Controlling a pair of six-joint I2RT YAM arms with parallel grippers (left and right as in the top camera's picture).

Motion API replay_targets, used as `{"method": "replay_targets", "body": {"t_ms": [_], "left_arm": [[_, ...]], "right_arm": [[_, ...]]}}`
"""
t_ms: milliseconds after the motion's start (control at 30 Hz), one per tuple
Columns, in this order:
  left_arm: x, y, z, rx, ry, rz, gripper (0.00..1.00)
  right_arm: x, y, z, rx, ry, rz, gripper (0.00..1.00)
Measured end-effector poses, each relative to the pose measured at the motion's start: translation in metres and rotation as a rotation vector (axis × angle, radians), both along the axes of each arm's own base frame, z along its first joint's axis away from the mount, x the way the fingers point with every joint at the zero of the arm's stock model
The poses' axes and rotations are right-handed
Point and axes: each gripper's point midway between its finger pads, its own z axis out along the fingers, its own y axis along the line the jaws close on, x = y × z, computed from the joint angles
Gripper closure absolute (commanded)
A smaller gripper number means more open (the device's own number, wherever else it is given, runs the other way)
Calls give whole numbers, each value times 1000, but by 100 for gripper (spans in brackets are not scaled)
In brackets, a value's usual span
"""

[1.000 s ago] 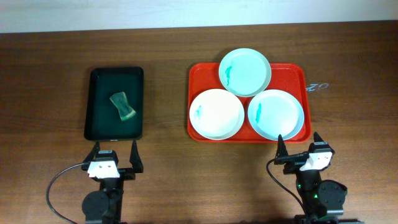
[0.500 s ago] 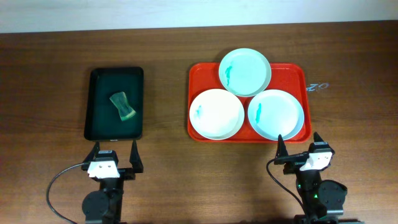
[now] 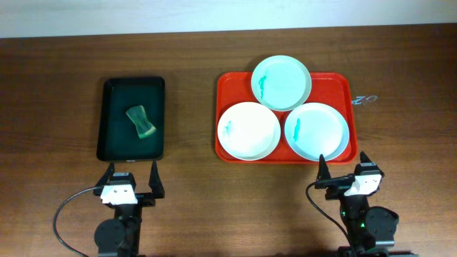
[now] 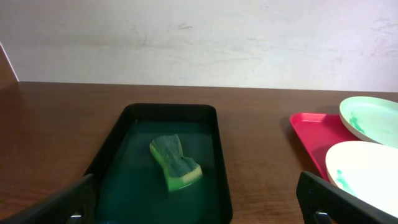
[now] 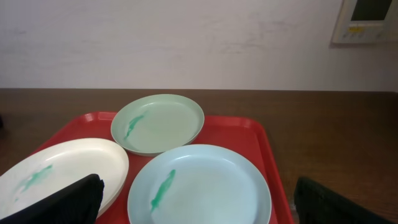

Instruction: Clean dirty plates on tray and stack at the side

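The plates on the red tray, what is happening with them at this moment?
Nothing is handled yet. Three smeared plates lie on the red tray, none of them cleaned or stacked. The sponge sits in the black tray. The left hand and the right hand are open and empty, touching nothing.

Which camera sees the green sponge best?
The left wrist camera. The sponge looks big and close there, lying in the black tray, with its green top and yellow side clear. The overhead camera shows it too, but small. The right wrist camera shows only plates and the red tray, no sponge.
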Motion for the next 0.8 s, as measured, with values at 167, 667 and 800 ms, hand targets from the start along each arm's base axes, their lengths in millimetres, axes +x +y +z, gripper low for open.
{"method": "replay_targets", "body": {"t_ms": [167,667,800], "left_arm": [[0,0,0,0,0,0,1],[-76,-121,124,-268,-411,-848,1],[-81,-111,148,-255,-527,-796,1]], "right_arm": [[0,0,0,0,0,0,2],[0,0,0,0,-1,0,2],[0,0,0,0,-1,0,1]]}}
